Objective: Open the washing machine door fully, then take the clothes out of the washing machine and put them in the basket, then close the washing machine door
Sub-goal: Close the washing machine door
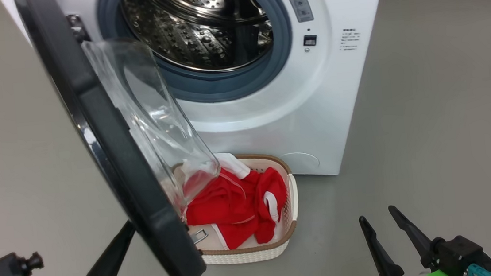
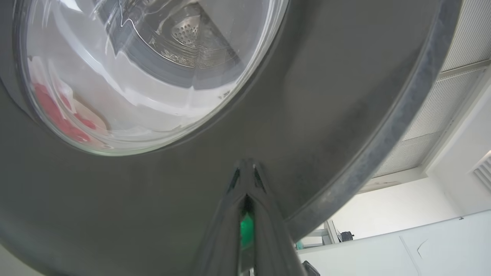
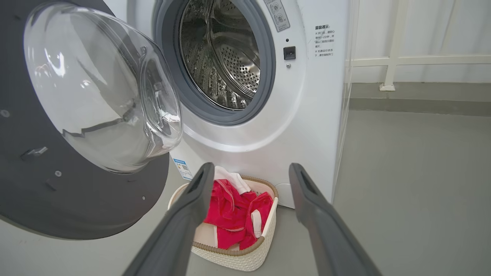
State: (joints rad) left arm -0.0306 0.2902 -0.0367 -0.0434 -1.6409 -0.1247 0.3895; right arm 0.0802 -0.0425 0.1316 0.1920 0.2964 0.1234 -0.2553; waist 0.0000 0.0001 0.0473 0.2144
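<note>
In the head view, the washing machine door point(image 1: 110, 167) stands open and edge-on to me, hinged at the left of the washing machine point(image 1: 347, 80). The steel drum point(image 1: 200, 30) looks empty as far as I can see into it. The clothes point(image 1: 233, 205) lie in the basket point(image 1: 247, 255), which sits on the floor just in front of the machine, partly behind the door's glass bowl point(image 1: 146, 115). My left pincer point(image 1: 113, 256) reaches to the outer side of the door near its lower edge. My right pincer point(image 1: 376, 214) hangs at the lower right, well apart from everything.

In the left wrist view, my left pincer is clenched on nothing. Its joined tips seem to touch the dark outer face of the door, below the glass bowl.

In the right wrist view, my right pincer is released, with its two fingers wide apart and empty. It points toward the basket.

I judge that the unloading is done and closing the door is the step in hand. The next move calls for a steady push with the left tips along the door's arc until the latch catches. The tips may slide on the glossy face, so I should press squarely.
</note>
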